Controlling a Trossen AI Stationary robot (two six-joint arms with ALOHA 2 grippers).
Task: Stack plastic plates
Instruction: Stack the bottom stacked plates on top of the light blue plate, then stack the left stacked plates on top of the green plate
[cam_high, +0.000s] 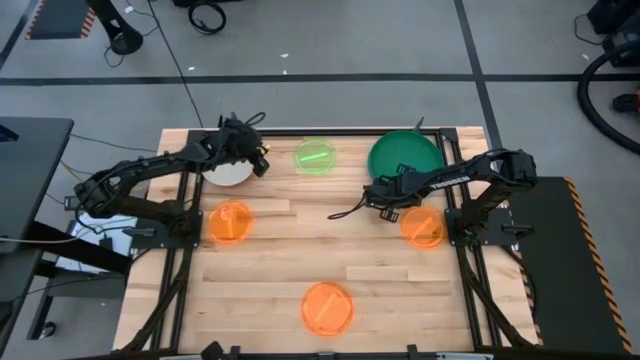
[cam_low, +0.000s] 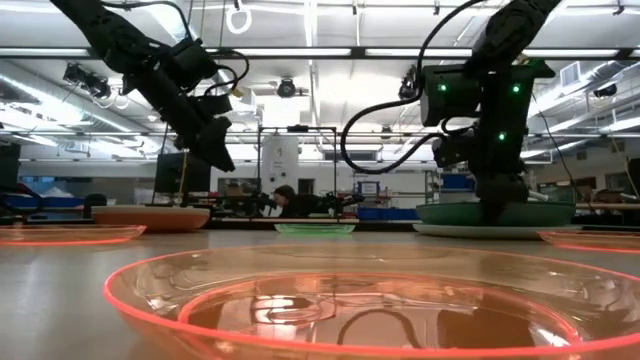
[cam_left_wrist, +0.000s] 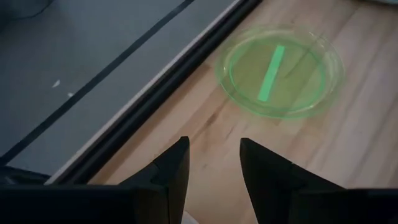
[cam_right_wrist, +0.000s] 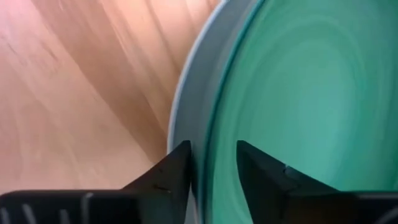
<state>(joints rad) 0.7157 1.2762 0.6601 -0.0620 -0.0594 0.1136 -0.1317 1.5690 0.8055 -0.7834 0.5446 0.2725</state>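
A dark green plate (cam_high: 405, 152) lies on a light-blue plate (cam_right_wrist: 186, 106) at the far right; only the lower plate's rim shows. My right gripper (cam_high: 377, 190) is open over their near rim, one finger outside the green rim (cam_right_wrist: 214, 118) and one over the plate's inside. My left gripper (cam_high: 260, 160) is open and raised off the table beside a beige plate (cam_high: 226, 172), pointing toward the small neon-green plate (cam_left_wrist: 280, 71). Three orange plates lie flat on the table: left (cam_high: 231, 222), right (cam_high: 422, 227) and near (cam_high: 327, 307). My right gripper (cam_right_wrist: 214, 171) comes from above with its fingers astride the green plate's near rim. I cannot tell whether either finger touches it. The green plate lies flat on the light-blue plate.
The wooden table (cam_high: 300, 250) has a dark frame along its far edge (cam_left_wrist: 155, 93). Bare wood lies in the middle between the plates. Both arm bases stand at the table's left and right sides. A person sits far behind the table (cam_low: 285, 200).
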